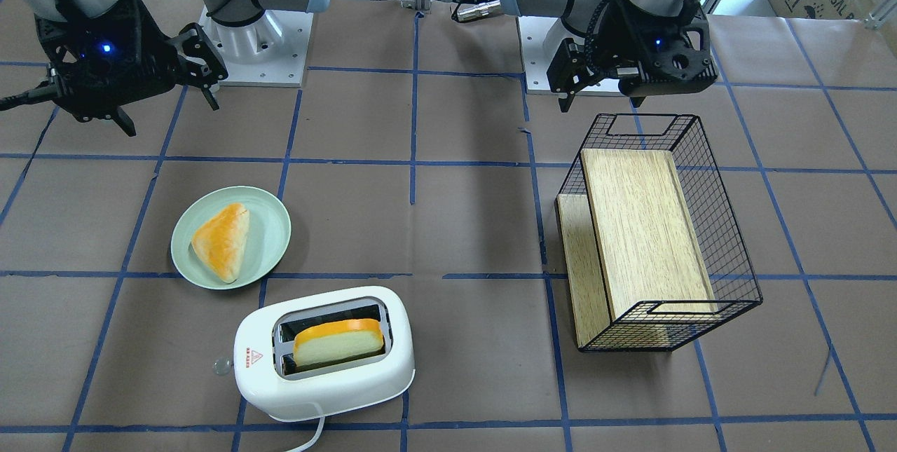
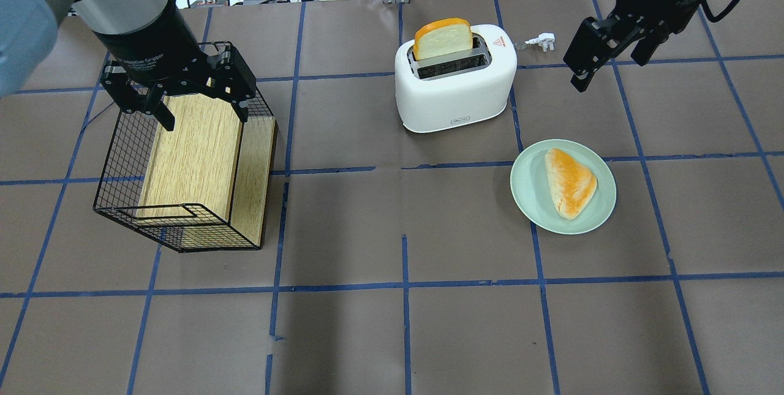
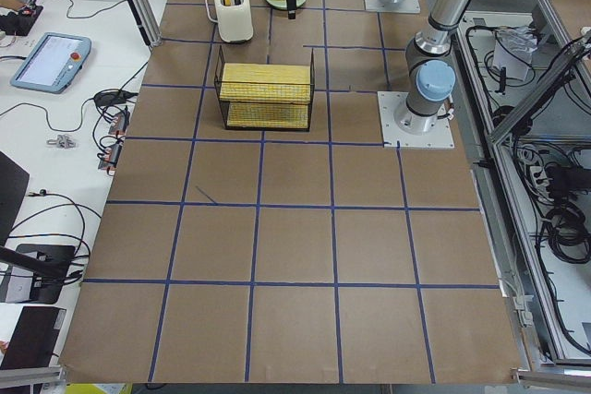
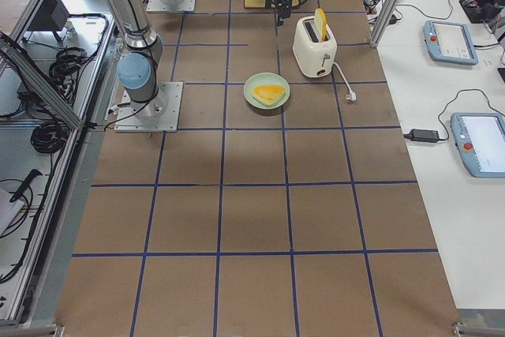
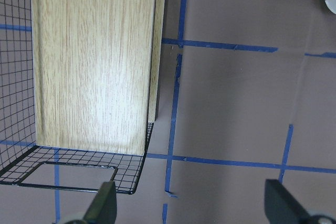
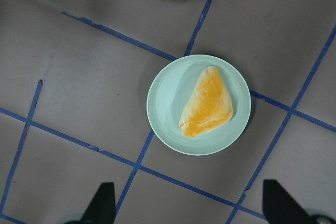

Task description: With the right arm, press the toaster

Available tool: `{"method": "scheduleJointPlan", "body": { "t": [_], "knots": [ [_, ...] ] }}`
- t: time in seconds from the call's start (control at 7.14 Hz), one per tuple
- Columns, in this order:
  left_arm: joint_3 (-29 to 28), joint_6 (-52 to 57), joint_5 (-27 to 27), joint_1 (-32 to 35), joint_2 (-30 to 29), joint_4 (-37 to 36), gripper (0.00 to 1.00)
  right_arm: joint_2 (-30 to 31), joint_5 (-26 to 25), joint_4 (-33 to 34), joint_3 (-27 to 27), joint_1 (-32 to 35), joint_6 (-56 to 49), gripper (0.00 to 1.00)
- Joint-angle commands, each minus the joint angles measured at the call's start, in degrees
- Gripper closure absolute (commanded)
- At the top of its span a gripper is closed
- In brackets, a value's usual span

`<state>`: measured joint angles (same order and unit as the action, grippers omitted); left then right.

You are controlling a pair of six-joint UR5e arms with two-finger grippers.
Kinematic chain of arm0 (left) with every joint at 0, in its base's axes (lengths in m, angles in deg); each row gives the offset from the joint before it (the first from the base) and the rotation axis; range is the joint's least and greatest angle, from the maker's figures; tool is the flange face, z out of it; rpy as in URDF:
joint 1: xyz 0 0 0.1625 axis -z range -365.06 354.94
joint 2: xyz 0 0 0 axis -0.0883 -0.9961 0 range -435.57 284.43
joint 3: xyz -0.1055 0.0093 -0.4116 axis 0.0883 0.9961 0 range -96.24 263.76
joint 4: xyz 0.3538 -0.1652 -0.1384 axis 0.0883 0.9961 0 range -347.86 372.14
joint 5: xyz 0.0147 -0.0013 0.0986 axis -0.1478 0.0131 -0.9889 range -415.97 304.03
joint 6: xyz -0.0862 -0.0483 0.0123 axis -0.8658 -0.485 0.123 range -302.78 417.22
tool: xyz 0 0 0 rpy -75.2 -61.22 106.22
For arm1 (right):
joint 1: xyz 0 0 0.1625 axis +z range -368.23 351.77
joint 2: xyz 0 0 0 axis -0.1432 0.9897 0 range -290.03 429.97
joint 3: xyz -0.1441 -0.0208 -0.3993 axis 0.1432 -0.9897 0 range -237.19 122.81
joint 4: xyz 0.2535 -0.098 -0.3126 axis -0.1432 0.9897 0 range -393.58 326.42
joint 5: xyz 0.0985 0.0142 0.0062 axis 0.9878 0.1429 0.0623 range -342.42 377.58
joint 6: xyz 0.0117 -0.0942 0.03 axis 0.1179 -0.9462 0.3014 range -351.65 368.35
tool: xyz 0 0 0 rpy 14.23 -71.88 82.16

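Fingers [image 5: 105,205] of the left gripper [image 2: 203,114] are spread wide and hold nothing, hanging over the far end of a wire basket [image 2: 122,156] well to the left of the toaster [image 2: 456,92] in the overhead view. The toaster stands upright on the table with a bread slice [image 2: 442,38] sticking out of its far slot. To the right of the toaster, well apart from it and up in the air, the right gripper [image 2: 612,58] also has its fingers [image 6: 104,205] spread on nothing. The clear lever [image 1: 221,366] on the toaster's end nearest that gripper is faint and hard to make out, the right wrist camera catches only the toaster's lower edge, and the cord [image 1: 312,438] runs out of the front view. A wooden board [image 2: 196,150] lies inside the basket. A green plate [image 2: 527,193] with a triangular pastry [image 2: 569,182] sits just right of the toaster on the robot's side, and a white plug [image 2: 542,41] lies beside the toaster's right end.
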<state>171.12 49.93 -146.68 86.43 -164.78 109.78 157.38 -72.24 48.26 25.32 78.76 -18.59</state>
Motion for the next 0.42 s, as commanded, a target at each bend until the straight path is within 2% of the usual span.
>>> {"method": "scheduleJointPlan", "body": {
  "t": [0.0, 0.28],
  "knots": [
    [0.00, 0.00, 0.00, 0.00, 0.00, 0.00, 0.00, -0.05, 0.00, 0.07, 0.02, -0.16, -0.14, 0.00],
    [0.00, 0.00, 0.00, 0.00, 0.00, 0.00, 0.00, -0.14, 0.00, 0.07, 0.20, -0.42, -0.40, 0.00]
  ]
}}
